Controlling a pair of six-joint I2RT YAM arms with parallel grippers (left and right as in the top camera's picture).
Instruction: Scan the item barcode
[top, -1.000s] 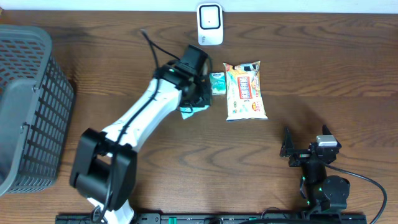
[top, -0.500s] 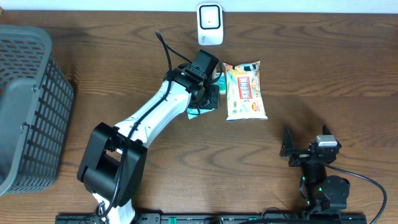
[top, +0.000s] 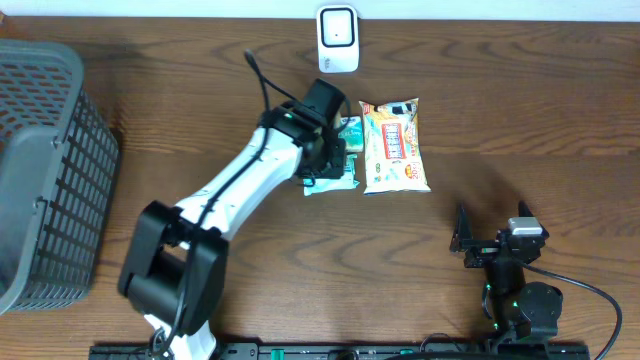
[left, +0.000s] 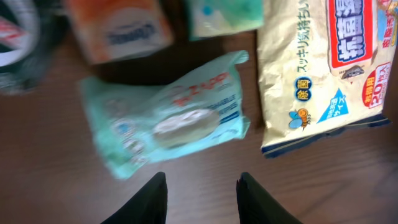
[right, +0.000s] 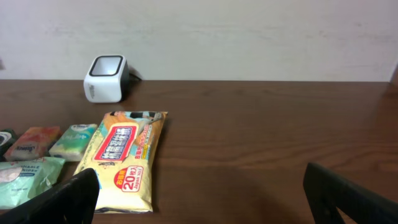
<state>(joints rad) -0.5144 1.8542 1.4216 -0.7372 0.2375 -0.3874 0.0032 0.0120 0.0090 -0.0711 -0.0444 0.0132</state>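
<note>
Step in hand, as judged: the release of the item, just set down on the surface.

The left end effector (left: 202, 198) is seen partly open, its two fingers apart with only bare surface (top: 520, 110) between them. Nothing is held. It hangs just above the mint-green packet (left: 168, 121), which is taken to be the item just released.

The mint-green packet lies flat on the surface, label side up, tilted slightly. It is bordered by the large yellow pack (left: 323, 68) on one side, and an orange packet (left: 118, 28) and a small green packet (left: 224, 15) lie just beyond it towards the scanner. The scanner stands upright at the far edge, apart from the packet. No barcode can be made out on the visible face.

The right end effector (right: 200, 186) is parked well apart from the items, fully open and empty.

Next move, as judged: the fingers are to be drawn away from the packet, to the left towards the basket. The packet is then to be left lying where it was set down. The neighbouring packs lie close, so contact with them is to be avoided.
</note>
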